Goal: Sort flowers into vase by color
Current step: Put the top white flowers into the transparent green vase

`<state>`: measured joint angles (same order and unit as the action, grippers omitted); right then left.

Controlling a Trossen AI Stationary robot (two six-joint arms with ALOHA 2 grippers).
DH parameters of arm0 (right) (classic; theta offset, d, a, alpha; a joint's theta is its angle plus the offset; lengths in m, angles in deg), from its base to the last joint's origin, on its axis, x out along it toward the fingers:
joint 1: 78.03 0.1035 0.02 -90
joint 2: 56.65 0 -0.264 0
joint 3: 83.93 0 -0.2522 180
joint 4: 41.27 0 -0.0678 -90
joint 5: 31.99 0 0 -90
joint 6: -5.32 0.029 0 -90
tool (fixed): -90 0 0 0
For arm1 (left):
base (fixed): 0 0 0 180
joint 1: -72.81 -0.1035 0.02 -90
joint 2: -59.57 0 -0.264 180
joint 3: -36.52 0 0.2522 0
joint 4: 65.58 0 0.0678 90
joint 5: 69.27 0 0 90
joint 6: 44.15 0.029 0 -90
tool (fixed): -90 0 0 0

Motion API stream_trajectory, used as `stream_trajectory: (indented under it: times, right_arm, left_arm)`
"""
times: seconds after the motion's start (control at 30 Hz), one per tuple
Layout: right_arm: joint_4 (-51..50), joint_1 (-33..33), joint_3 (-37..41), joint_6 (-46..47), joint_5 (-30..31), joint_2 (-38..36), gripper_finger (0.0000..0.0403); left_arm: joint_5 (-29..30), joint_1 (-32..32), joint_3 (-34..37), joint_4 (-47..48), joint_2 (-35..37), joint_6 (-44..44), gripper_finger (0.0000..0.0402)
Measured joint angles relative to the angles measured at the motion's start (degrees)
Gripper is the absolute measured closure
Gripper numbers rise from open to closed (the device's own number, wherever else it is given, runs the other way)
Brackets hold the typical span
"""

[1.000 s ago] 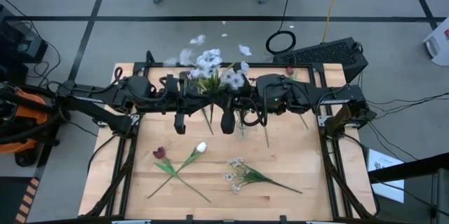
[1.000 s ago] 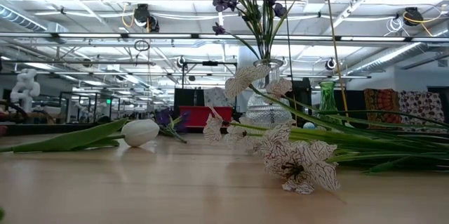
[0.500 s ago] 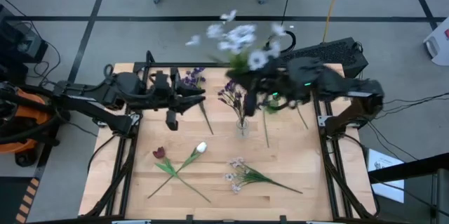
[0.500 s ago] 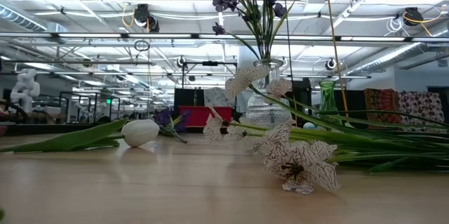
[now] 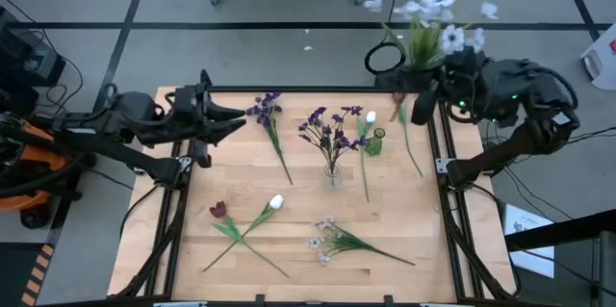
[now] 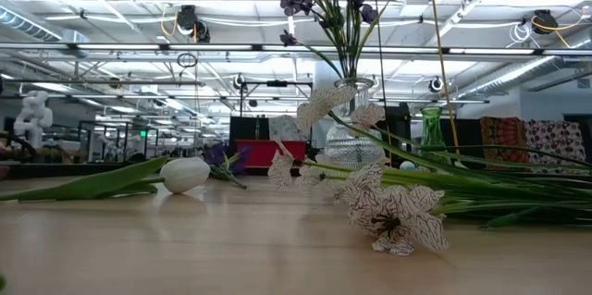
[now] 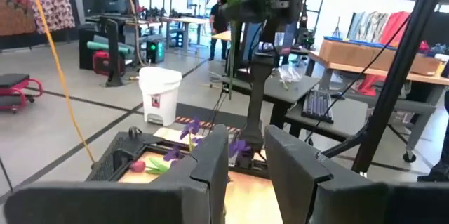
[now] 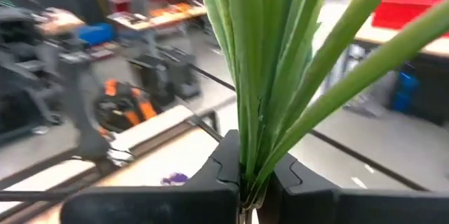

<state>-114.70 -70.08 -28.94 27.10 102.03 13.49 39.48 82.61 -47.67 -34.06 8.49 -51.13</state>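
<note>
My right gripper [image 5: 422, 84] is over the table's far right corner, shut on a sprig of pale white-blue blossoms [image 5: 430, 9] that stands upright above it. My left gripper [image 5: 236, 126] hovers open near the far left, touching nothing. A clear vase [image 5: 333, 172] in the middle holds purple clusters [image 5: 327, 129]. A small green vase [image 5: 374, 141] stands beside it. Lying on the table are a purple sprig [image 5: 267, 110], a dark red tulip [image 5: 397, 99], a white tulip bud [image 5: 371, 115], a red tulip [image 5: 218, 209] crossed with a white tulip [image 5: 276, 201], and another pale sprig [image 5: 329, 235]. My right gripper pinches the pale sprig's bundled green stems [image 8: 247, 155] between its two fingers [image 8: 223, 164], well above their lower end. The sprig is lifted clear of the table. It stands up out of the gripper with its leaves fanning out and the blossoms on top.
The table's black frame [image 5: 289, 89] runs along the far edge, with a large black box and a cable ring [image 5: 385, 58] beyond it. Bare wood lies at the near left [image 5: 183, 249] and near right [image 5: 423, 220]. In the low view, pale blossoms [image 6: 398, 216] lie close to the camera.
Both arms have left the middle of the table. My right gripper carried the pale sprig up and toward the far right corner, with the blossoms swinging along. My left gripper drew back toward the left edge. The purple clusters stayed in the clear vase.
</note>
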Motion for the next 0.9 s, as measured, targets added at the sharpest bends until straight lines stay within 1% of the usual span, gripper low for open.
stream_trajectory:
  times: [0.07, 0.13, 0.27, 0.43, 0.53, 0.6, 0.67, 0.73, 0.9]
  right_arm:
    - [-0.4, 0.0, 4.9, 2.3, 1.4, -2.3, 0.0398]
    - [1.3, 0.0, 11.5, 3.9, 2.2, -4.9, 0.0398]
    - [7.6, 0.0, 27.7, 8.2, 4.7, -11.3, 0.0398]
    - [22.0, -1.0, 47.0, 9.1, 6.0, -21.0, 0.0399]
    - [32.8, -2.6, 57.2, 6.7, 6.0, -25.4, 0.0399]
    - [39.6, -3.7, 62.9, 4.2, 5.9, -27.0, 0.0399]
    - [44.4, -4.6, 67.3, 2.4, 5.6, -27.7, 0.0399]
    - [47.7, -5.5, 69.9, 1.6, 5.5, -27.7, 0.0399]
    - [48.8, -6.9, 71.0, 1.3, 5.5, -27.6, 0.0399]
  left_arm:
    - [0.4, 0.0, 2.6, -0.8, 1.5, -0.1, 0.0302]
    - [0.8, 0.0, 5.8, -2.8, 2.8, -0.4, 0.0302]
    - [1.3, 0.0, 11.5, -6.5, 4.9, -2.6, 0.0302]
    - [1.3, 0.0, 15.8, -9.1, 6.4, -4.7, 0.0302]
    - [1.3, 0.0, 16.8, -10.2, 6.7, -4.8, 0.0302]
    - [1.6, 0.0, 16.8, -10.3, 6.7, -4.8, 0.0302]
    - [1.7, 0.0, 16.8, -10.9, 6.6, -4.8, 0.0302]
    - [1.7, 0.0, 16.8, -11.4, 6.6, -4.8, 0.0302]
    - [1.7, 0.0, 16.8, -11.4, 6.6, -5.9, 0.0302]
